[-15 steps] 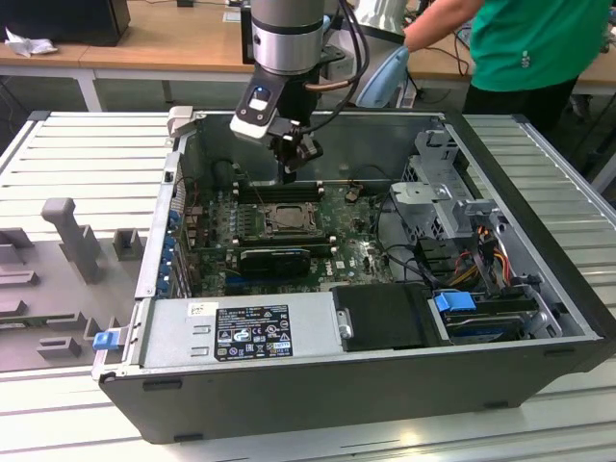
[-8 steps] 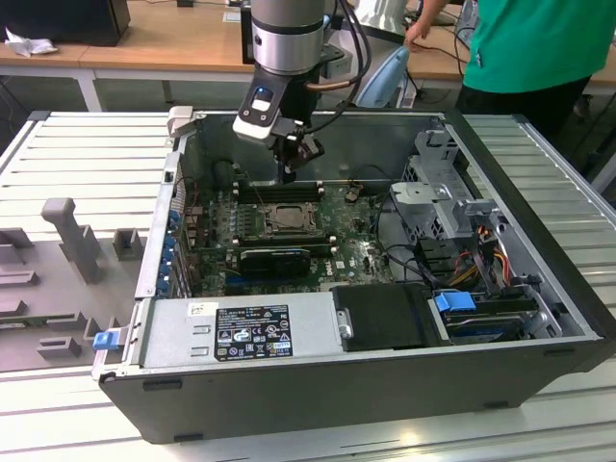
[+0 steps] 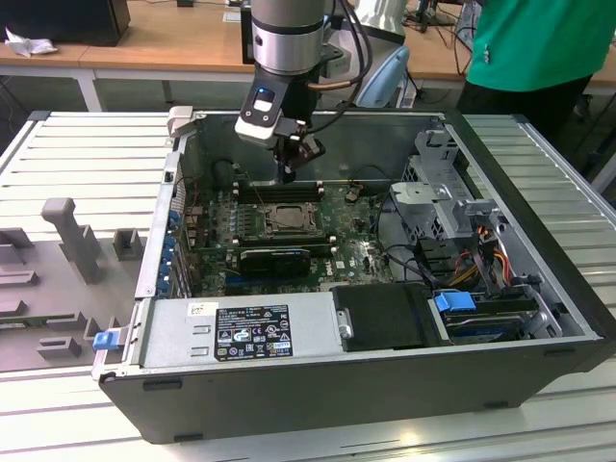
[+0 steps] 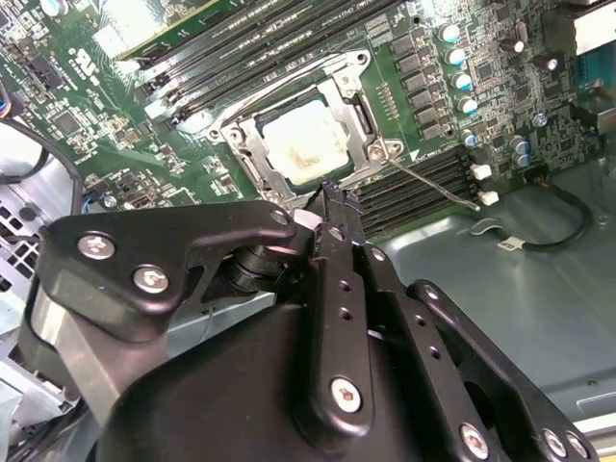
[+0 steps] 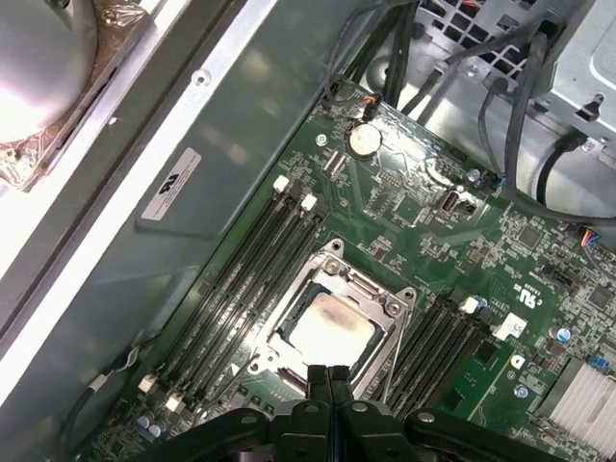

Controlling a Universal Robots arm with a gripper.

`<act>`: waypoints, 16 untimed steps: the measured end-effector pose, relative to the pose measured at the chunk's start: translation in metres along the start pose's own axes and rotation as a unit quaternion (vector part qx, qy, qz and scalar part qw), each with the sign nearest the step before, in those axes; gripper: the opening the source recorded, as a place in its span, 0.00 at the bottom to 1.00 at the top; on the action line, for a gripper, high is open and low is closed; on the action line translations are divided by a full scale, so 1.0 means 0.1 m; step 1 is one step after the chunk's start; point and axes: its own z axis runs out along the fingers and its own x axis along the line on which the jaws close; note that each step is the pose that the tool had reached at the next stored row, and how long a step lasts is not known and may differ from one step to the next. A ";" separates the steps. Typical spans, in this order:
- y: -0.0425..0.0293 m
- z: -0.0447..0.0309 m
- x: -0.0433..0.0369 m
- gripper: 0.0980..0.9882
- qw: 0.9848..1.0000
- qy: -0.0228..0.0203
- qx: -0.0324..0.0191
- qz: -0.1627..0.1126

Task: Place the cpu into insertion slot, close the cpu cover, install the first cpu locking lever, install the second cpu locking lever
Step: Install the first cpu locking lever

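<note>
With the cpu seated in the insertion slot under the lowered cpu cover, the gripper, closed on nothing, hovers beside it, seemingly addressing the thin locking lever, which demands a precise push.

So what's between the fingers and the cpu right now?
Just the near rim of the cpu cover, seen in both wrist views. The shut fingers hang at that rim; the cpu lies right beyond it.
</note>
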 end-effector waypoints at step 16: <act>0.000 0.000 0.000 0.01 1.000 0.001 0.001 -0.029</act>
